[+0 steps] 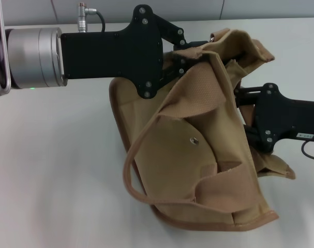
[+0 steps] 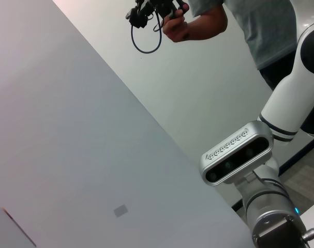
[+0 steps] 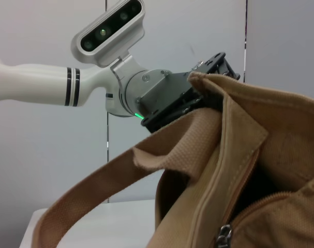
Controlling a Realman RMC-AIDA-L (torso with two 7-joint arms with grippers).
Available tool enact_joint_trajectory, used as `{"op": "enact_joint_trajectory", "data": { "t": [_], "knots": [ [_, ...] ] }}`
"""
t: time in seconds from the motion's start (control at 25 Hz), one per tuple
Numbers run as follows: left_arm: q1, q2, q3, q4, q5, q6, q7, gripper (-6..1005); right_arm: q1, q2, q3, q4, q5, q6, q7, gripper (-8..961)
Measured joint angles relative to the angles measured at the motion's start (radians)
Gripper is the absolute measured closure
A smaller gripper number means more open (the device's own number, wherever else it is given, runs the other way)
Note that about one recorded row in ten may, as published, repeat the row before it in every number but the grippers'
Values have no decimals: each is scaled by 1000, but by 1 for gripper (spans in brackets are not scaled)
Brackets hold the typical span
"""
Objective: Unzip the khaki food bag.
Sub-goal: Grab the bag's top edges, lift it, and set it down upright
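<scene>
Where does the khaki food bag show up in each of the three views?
Head view: the khaki food bag fills the centre, between the left gripper and right gripper.
Left wrist view: not in it.
Right wrist view: it fills the lower right, zipper pull at the bottom.
Shared landmark: the bag's strap handle.

The khaki food bag (image 1: 198, 150) hides both grippers' jaws and its zipper's far end

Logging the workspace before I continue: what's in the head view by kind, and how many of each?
Khaki food bag: 1
Strap handles: 1, looping low, draped across the front pocket
Snaps: 1
Grippers: 2, left gripper, right gripper, both at the bag's top
Total: 5
</scene>
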Motion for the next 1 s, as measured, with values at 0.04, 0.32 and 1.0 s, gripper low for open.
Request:
{"op": "enact_joint_trajectory", "data": {
  "t": [0.04, 0.32, 1.0],
  "knots": [
    [0, 0, 1, 0, 0, 0, 0, 969, 7, 0, -14, 2, 6, 7, 0, 561],
    [0, 0, 3, 0, 0, 1, -1, 969, 29, 1, -91, 9, 9, 62, 26, 561],
    [0, 0, 3, -6, -3, -1, 6, 969, -21, -5, -139, 4, 84, 6, -47, 950]
  ]
}}
